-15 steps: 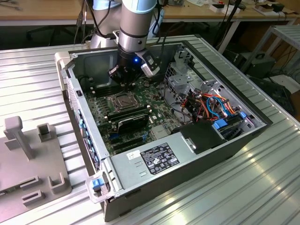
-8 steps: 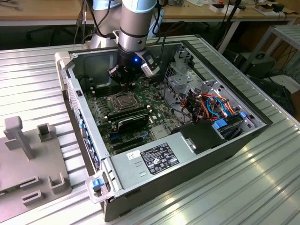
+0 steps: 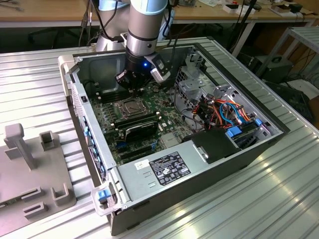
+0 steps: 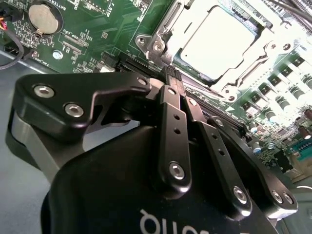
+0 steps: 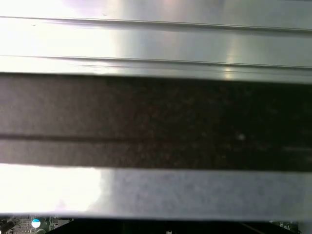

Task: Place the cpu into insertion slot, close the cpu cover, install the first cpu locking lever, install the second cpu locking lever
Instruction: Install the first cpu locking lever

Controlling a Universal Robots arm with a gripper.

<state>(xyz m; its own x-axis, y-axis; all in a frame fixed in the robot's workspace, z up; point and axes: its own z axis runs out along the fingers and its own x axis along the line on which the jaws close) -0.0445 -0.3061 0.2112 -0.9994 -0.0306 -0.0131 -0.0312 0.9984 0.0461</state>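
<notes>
Arm: the grey-and-silver robot arm reaches down into the open grey metal computer case (image 3: 279,130) that lies on the ribbed aluminium worktop (image 3: 249,199).

Tool: the black two-finger gripper (image 4: 171,74) hangs over the green motherboard (image 3: 112,134), just beside the socket on its far side in the exterior view. In the second wrist view the black fingers (image 4: 170,112) lie pressed together at the tips, with nothing held between them.

Chip: the small square cpu with a pale silver metal top (image 4: 219,41) sits flat in the socket, near the middle of the board.

Cover: the thin grey metal cpu cover frame with a square window (image 4: 265,53) lies down around the chip; its edges overlap the chip's border.

Levers: a thin bare-metal locking lever (image 4: 170,19) runs along one side of the socket. Whether it is latched, I cannot tell.

Step in hand: by my reading, seating the chip and closing the cover are done, and the work is now at the levers.

What the move calls for: a closed fingertip pressing on a thin wire lever, swept under its hook; little room beside the socket's screws.

Nearby: black rectangular card (image 3: 142,130) stands toward the case's near side of the socket.
</notes>
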